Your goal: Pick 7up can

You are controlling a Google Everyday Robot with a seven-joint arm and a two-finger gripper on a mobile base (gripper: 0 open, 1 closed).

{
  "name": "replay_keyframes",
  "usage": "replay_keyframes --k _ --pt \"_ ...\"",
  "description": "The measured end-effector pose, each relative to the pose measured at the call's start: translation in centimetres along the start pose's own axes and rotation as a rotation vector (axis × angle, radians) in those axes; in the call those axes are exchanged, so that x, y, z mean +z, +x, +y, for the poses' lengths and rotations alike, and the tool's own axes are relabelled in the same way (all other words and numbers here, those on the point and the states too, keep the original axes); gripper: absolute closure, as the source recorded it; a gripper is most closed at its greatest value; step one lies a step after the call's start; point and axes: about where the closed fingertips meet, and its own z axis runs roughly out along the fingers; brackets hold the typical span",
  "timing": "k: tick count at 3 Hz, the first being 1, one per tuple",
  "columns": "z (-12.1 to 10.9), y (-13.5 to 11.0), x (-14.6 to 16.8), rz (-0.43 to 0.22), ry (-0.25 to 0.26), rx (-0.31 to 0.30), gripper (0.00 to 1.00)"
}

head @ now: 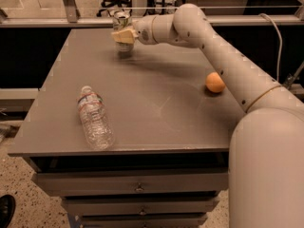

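Observation:
The 7up can (122,20) stands upright at the far edge of the grey table (156,94), with its silver top and green-white label showing. My gripper (125,35) reaches in from the right on the long white arm. Its cream fingers (122,35) wrap the can's middle and are shut on it. The can's lower part is partly hidden behind the fingers, so I cannot tell whether it still touches the table.
A clear plastic water bottle (95,118) with a red-banded label lies on its side at the front left. An orange ball (215,82) sits at the right, close under the arm. A railing runs behind the table. Drawers (137,188) are below the front edge.

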Motion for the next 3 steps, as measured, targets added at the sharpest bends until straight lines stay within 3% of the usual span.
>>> replay_keyframes --k 1,2,3 --pt "0.5 -2.9 -2.3 -0.068 -0.026 -0.025 1.00" --pt "1.0 -5.3 -5.0 -0.105 -0.038 -0.035 1.00" --pt "1.1 -5.8 -5.6 -0.111 -0.039 -0.036 1.00"
